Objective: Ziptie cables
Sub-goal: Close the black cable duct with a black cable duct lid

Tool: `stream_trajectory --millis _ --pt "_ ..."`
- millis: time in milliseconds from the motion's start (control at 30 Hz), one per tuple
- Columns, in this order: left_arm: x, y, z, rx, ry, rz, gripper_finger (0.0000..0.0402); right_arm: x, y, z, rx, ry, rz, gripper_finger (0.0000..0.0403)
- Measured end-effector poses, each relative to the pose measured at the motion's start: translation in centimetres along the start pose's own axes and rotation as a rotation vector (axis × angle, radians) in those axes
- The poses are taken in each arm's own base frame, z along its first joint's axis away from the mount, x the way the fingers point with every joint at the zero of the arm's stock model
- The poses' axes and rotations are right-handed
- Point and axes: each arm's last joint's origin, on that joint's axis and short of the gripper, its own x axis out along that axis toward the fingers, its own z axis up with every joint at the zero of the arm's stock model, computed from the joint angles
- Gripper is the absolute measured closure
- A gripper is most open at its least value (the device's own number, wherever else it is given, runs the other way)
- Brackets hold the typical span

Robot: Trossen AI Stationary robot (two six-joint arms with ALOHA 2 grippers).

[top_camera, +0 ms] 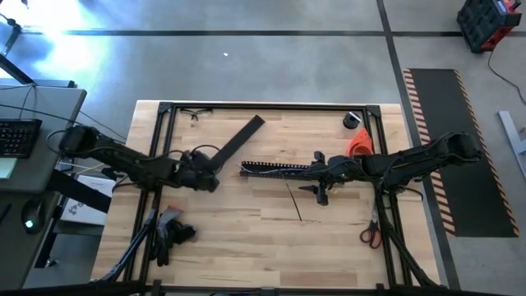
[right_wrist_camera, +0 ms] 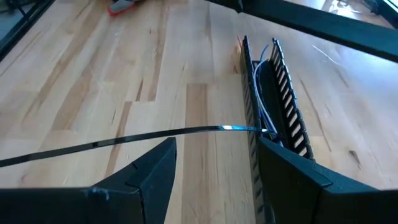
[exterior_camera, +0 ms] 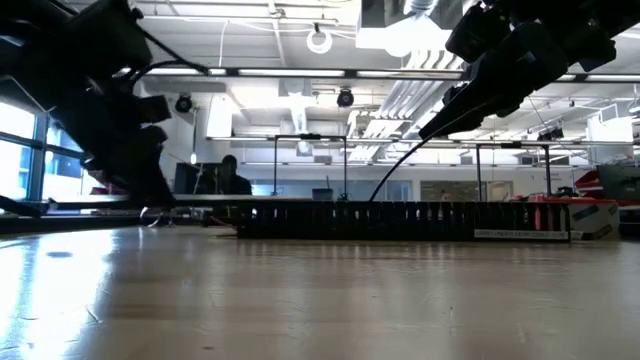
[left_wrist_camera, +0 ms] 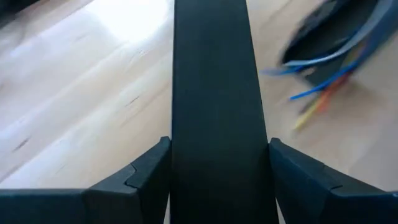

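My left gripper (top_camera: 212,164) is closing on a long flat black strip (top_camera: 242,136), which runs from it toward the table's far right. At mid-table lies a black slotted strip (top_camera: 275,168) on its long underside. The cables (right_wrist_camera: 264,93) lie inside it, and their coloured ends (left_wrist_camera: 323,81) show blurred in the left wrist view. My right gripper (top_camera: 319,175) stands open at the slotted strip's right end (right_wrist_camera: 255,155), which runs by one finger (right_wrist_camera: 292,180). I cannot tell whether they touch. A thin dark strand (right_wrist_camera: 124,142) crosses before the open fingers and reaches the slotted strip. My left gripper has the flat strip between its two fingers, one on each long edge (left_wrist_camera: 175,155), at the strip's near-left end. The fingers slant down to the strip, which runs nearly level ahead of them. Whether its far end (top_camera: 259,122) rests on the table cannot be told.
Black rails (top_camera: 271,107) frame the tabletop. An orange thing (top_camera: 359,145) and a black roll (top_camera: 353,121) sit at the far right. Scissors (top_camera: 370,235) lie near right and a black-grey tool (top_camera: 171,227) near left. A desk with a keyboard (top_camera: 18,136) stands beyond the left edge.
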Motion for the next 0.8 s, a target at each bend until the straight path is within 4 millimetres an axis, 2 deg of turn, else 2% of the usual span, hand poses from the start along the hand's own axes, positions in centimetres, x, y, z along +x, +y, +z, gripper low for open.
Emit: stream_trajectory --millis 100,133,167,200,367,533,667,800 --pt "0.2 -0.6 0.9 0.035 -0.032 -0.086 0.0201 0.0 0.0 0.1 -0.011 -0.013 0.0 0.0199" --pt "0.2 -0.7 1.3 0.046 -0.052 -0.107 0.0225 0.0 0.0 0.2 -0.018 -0.017 0.001 0.0199" --pt "0.3 -0.9 1.7 0.041 -0.072 -0.135 0.0271 0.0 0.0 0.2 -0.023 -0.02 0.002 0.0199" --pt "0.3 -1.0 2.0 0.045 -0.092 -0.147 0.0294 0.0 0.0 0.2 -0.031 -0.023 0.006 0.0199" --pt "0.4 -1.4 4.1 0.105 -0.113 -0.214 0.0351 -1.1 0.4 1.1 -0.092 -0.102 0.01 0.0199" --pt "0.7 -1.3 5.3 0.151 -0.134 -0.196 0.0396 -2.5 0.4 2.1 -0.102 -0.187 0.005 0.0199" --pt "1.0 -0.8 5.8 0.149 -0.139 -0.179 0.0393 -2.7 0.5 2.1 -0.098 -0.193 0.051 0.0199" --pt "2.3 0.3 6.1 0.104 -0.092 -0.141 0.034 -2.7 0.5 2.1 -0.097 -0.196 0.061 0.0199"
